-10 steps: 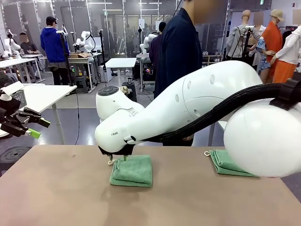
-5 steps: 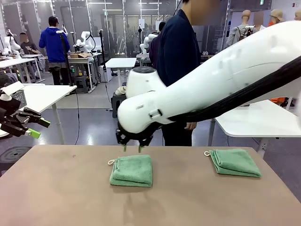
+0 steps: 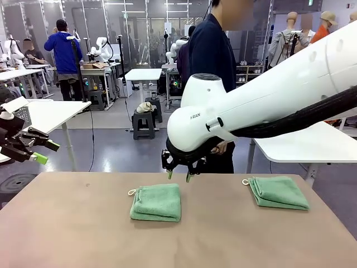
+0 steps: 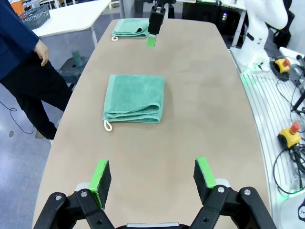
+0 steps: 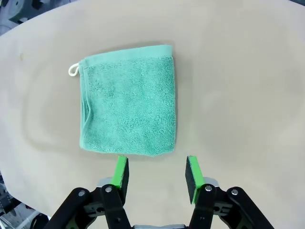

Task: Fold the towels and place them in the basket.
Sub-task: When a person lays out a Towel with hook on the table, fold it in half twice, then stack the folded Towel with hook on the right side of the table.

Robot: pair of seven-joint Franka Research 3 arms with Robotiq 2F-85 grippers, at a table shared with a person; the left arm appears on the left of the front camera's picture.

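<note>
The right gripper (image 5: 156, 172) is seen with its fingers (image 5: 121, 172) parted and nothing held between them; a folded towel (image 5: 127, 113) lies flat on the table (image 5: 238, 86) just ahead of the fingertips, its white loop at the far corner away from them. In the front view this gripper (image 3: 178, 176) is carried pointing downward, above the table and just beyond the far right corner of that towel (image 3: 157, 202), by the right arm (image 3: 262, 106), which is stretched in from the right across the middle. The left gripper (image 4: 152, 177) is also held open and empty, its green pads (image 4: 101, 176) set wide apart, tilted down over the table from one end; in the front view it (image 3: 34, 149) is seen raised off to the left of the table edge. Ahead of its fingers the near towel (image 4: 134, 98) is seen, and beyond that a second towel (image 4: 130, 27) at the far end. Two towels are counted, both folded and well apart. A person (image 3: 211, 61) stands at the far side.
</note>
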